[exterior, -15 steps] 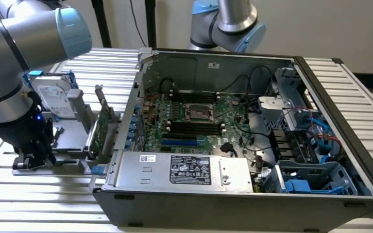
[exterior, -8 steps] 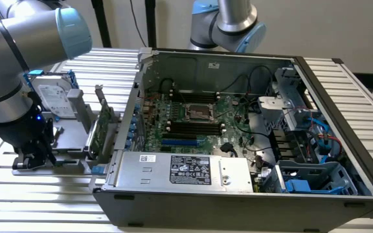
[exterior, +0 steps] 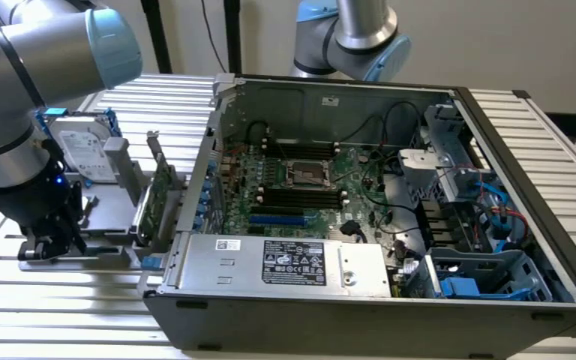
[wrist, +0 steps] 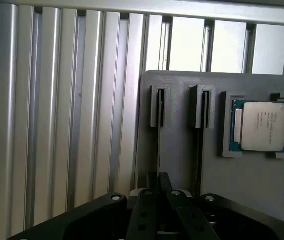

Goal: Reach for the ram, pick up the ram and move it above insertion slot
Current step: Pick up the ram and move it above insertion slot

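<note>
Hanging low at the exterior view's left, the end effector [exterior: 53,244] is down over a gray holder [exterior: 103,206] that lies on the slatted metal tabletop [exterior: 68,304], just beside the open computer case [exterior: 368,319]. From the wrist view I see the ram [wrist: 160,115] standing on its thin edge in one slot of this holder [wrist: 179,155], and the end effector [wrist: 157,182] is directly at the near end of it, in line with the stick. It is shut, but whether on the ram I cannot tell. A second thin stick [wrist: 199,130] stands in the neighbouring slot, and a processor chip [wrist: 262,126] lies flat in a recess beside that. Behind the holder stand a silver hard drive [exterior: 83,150] and a green expansion card [exterior: 158,202]. Inside the case, the motherboard [exterior: 298,187] is exposed.
</note>
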Controlling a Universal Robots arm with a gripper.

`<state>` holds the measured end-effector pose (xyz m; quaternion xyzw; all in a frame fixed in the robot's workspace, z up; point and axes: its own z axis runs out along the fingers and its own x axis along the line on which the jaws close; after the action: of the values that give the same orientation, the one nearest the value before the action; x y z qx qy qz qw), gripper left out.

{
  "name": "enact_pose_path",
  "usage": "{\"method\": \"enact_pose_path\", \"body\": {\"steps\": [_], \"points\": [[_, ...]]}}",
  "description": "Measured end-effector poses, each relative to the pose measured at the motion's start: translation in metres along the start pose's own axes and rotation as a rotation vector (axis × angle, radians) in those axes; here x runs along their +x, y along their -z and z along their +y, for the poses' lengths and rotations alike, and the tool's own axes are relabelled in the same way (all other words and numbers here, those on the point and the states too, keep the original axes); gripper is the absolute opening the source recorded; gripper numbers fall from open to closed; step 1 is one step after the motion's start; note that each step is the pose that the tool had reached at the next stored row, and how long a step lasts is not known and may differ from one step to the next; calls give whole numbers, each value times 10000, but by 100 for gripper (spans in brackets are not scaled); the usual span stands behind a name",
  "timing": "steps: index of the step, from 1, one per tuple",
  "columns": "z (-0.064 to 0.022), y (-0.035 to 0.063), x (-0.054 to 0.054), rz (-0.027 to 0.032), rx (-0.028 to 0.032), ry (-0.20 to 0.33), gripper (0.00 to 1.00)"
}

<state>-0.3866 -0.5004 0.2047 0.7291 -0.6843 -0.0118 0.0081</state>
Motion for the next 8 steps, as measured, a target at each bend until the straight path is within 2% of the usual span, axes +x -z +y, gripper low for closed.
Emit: {"method": "enact_pose_path", "body": {"steps": [8], "points": [[-6,58,1,-4,-23,-119,13]]}}
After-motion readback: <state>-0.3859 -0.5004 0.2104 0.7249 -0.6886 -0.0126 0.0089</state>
